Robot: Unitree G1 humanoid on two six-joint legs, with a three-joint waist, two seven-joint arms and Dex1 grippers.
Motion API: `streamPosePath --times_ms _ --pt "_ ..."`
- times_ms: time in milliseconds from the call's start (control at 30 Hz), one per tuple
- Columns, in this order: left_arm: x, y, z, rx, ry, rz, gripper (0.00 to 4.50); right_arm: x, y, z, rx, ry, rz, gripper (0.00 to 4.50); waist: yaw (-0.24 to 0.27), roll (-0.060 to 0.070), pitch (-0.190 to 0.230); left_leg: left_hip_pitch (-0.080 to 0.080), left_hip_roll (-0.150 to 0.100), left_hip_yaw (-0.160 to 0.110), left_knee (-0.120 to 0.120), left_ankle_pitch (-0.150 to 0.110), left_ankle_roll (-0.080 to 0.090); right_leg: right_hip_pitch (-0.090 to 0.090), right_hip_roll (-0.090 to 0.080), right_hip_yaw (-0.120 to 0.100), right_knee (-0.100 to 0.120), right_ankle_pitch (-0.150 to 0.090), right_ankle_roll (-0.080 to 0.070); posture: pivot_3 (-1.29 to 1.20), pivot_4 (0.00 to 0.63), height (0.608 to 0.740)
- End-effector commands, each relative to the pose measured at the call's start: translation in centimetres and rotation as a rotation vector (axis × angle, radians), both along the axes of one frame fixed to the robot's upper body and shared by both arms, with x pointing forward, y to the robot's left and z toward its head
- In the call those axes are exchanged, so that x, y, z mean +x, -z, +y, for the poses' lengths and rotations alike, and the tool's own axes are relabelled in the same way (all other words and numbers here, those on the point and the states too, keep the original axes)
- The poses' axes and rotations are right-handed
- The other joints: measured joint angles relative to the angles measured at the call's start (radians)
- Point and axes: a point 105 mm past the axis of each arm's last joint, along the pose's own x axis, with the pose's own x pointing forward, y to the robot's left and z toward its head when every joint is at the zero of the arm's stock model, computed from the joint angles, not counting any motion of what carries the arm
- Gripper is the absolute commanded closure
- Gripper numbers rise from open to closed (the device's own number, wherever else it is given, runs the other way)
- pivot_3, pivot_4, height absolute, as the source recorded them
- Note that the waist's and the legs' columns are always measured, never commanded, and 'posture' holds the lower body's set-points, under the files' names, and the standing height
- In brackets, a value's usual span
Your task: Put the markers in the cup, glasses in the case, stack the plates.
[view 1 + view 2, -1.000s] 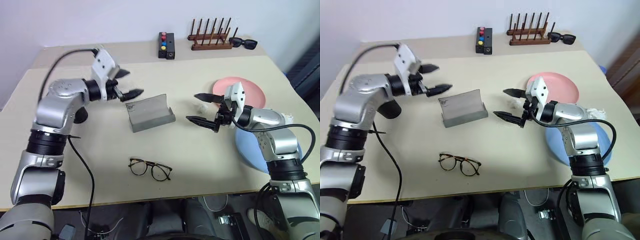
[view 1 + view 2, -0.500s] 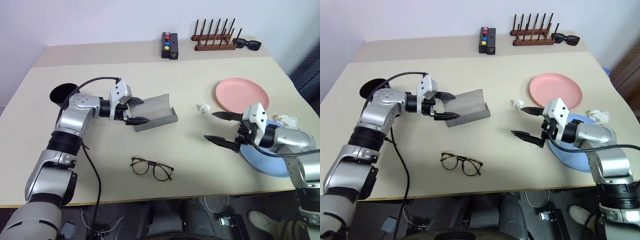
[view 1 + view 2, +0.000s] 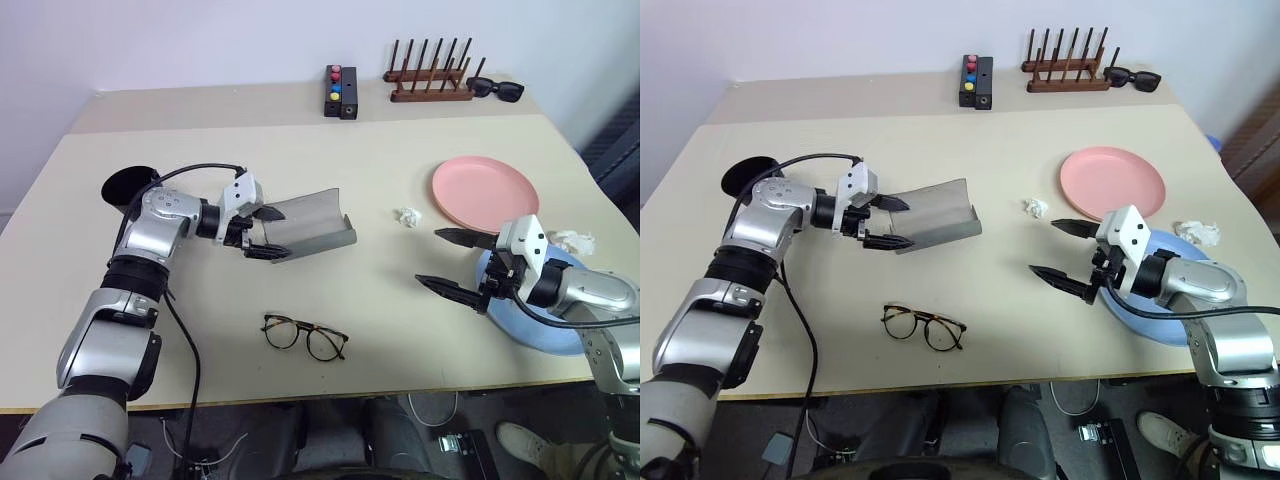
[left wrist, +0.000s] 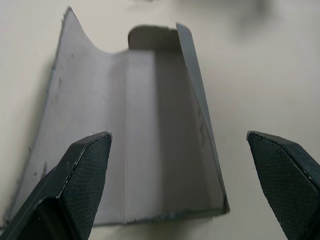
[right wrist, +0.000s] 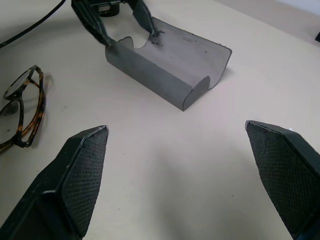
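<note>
- We see our left gripper [image 3: 266, 233] at the open end of the grey case [image 3: 312, 222], its two black fingers spread wide, one above and one below the case's near edge; whether they touch it we cannot tell.
- The case lies open on the beige table [image 3: 300, 160], its hollow facing the left wrist camera with nothing inside.
- Our right gripper [image 3: 448, 260] hangs over the table at the right, jaws wide apart and holding nothing, the fingers pointing toward the middle of the table.
- The glasses [image 3: 304, 337] sit on the table near its front edge, in front of the case and well apart from it, lenses upright and arms folded back.
- The salmon pink plate [image 3: 484, 193] lies flat on the right side of the table; the light blue plate [image 3: 545, 330] lies nearer the front right edge, partly hidden under our right arm. The two are not stacked.
- The black cup [image 3: 124, 188] stands at the left, behind our left arm.
- A small crumpled white scrap [image 3: 407, 216] rests between the case and the pink plate; another [image 3: 571, 240] lies just beside the blue plate.
- Along the far edge stand a black box with coloured buttons [image 3: 340, 91], a wooden peg rack [image 3: 430, 80] and black sunglasses [image 3: 496, 90].
</note>
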Motion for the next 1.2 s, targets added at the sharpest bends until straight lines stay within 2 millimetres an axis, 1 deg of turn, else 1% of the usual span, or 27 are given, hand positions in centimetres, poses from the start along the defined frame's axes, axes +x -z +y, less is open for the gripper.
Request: streamPosePath --times_ms 33,267,300,367,433,600,833,1200 --pt "0.1 -1.3 0.0 0.026 0.042 -0.048 0.07 -0.3 -1.2 0.4 0.007 -0.012 -0.064 0.0 0.0 0.0 0.0 0.0 0.0 0.0 0.0 0.0 0.0 0.0 0.0 0.0 0.0 0.0 0.0 0.0 0.15 0.74" --pt "-0.2 -1.0 0.1 0.054 0.086 -0.039 0.07 -0.4 -1.1 0.5 0.009 -0.006 -0.067 0.0 -0.001 0.0 0.0 0.0 0.0 0.0 0.0 0.0 0.0 0.0 0.0 0.0 0.0 0.0 0.0 0.0 0.15 0.74" --pt "-0.3 -0.9 0.0 0.054 0.093 -0.038 0.31 -0.5 -1.1 0.5 0.009 -0.005 -0.068 0.0 -0.001 0.0 0.0 0.0 0.0 0.0 0.0 0.0 0.0 0.0 0.0 0.0 0.0 0.0 0.0 0.0 0.15 0.74" --pt "-0.4 -0.9 -0.1 0.053 0.107 -0.038 0.95 -0.5 -1.1 0.6 0.01 -0.003 -0.068 0.0 0.0 0.0 0.0 0.0 0.0 0.0 0.0 0.0 0.0 0.0 0.0 0.0 0.0 0.0 0.0 0.0 0.15 0.74" --pt "-0.7 -0.8 -0.2 0.058 0.125 -0.035 1.89 -0.5 -1.1 0.6 0.01 -0.001 -0.068 0.0 0.0 0.0 0.0 0.0 0.0 0.0 0.0 0.0 0.0 0.0 0.0 0.0 0.0 0.0 0.0 0.0 0.15 0.74" --pt "-1.1 -0.5 -0.1 0.066 0.144 -0.021 4.46 -0.5 -1.2 0.6 0.01 0.006 -0.071 0.0 0.0 0.0 0.0 0.0 0.0 0.0 0.0 0.0 0.0 0.0 0.0 0.0 0.0 0.0 0.0 0.0 0.15 0.74" --pt "-1.5 -0.3 0.3 0.082 0.148 -0.017 4.46 -0.4 -1.1 0.7 0.009 0.009 -0.073 0.0 0.0 0.0 0.0 0.0 0.0 0.0 0.0 0.0 0.0 0.0 0.0 0.0 0.001 0.0 0.0 0.0 0.15 0.74" --pt "-1.1 -0.2 0.5 0.106 0.129 -0.04 4.46 -0.2 -1.3 0.9 0.007 0.008 -0.081 0.0 -0.001 0.0 0.0 0.0 0.0 0.0 0.0 0.0 0.0 0.0 0.0 0.0 0.001 0.0 0.0 0.0 0.15 0.74"
